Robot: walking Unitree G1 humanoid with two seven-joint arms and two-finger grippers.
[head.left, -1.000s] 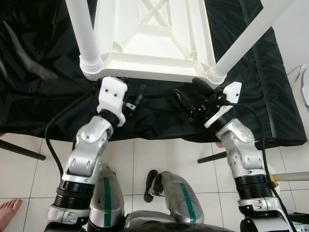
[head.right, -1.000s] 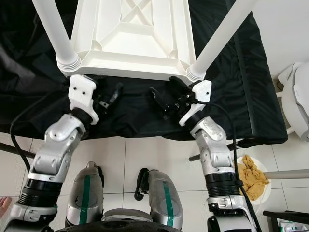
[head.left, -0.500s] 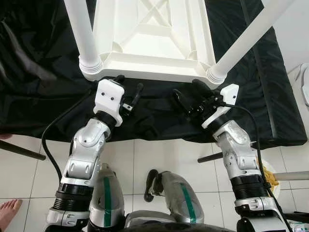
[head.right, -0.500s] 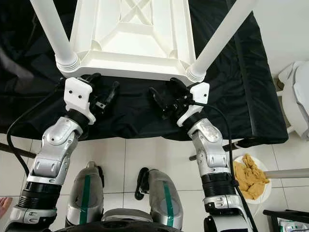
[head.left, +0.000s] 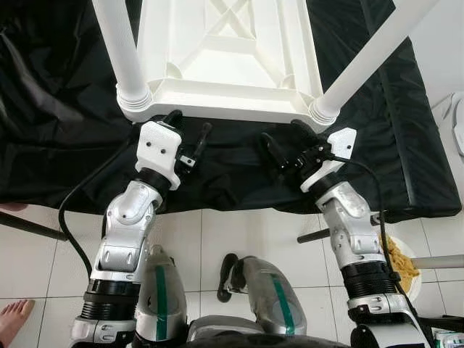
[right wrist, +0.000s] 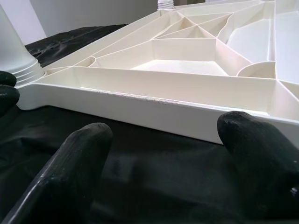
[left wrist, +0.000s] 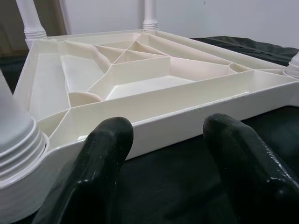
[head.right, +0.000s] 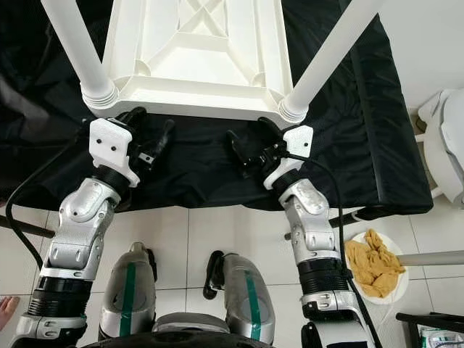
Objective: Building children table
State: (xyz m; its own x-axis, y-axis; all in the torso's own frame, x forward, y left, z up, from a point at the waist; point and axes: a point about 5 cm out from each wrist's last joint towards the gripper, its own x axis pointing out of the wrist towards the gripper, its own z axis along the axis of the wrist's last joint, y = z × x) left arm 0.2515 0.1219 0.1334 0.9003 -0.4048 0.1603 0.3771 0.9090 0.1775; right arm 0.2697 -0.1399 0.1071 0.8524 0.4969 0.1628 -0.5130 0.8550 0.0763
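Just ahead of both sets of fingertips: upturned white plastic children's table (head.left: 228, 69), lying top-down on a black cloth (head.left: 58, 130), four legs screwed in and pointing up. Left gripper (head.left: 187, 134) and right gripper (head.left: 284, 141) both spread open, empty, fingers low over the cloth and aimed at the near rim, not touching it yet. Left finger (left wrist: 100, 154) sits beside the near-left leg socket (head.left: 133, 96).

Judgement: thin ribbed moulding, so light and fairly stiff, smooth and a bit slippery. Best hold is the near rim wall close to the corner sockets, one gripper per corner. Legs give leverage but could twist loose.
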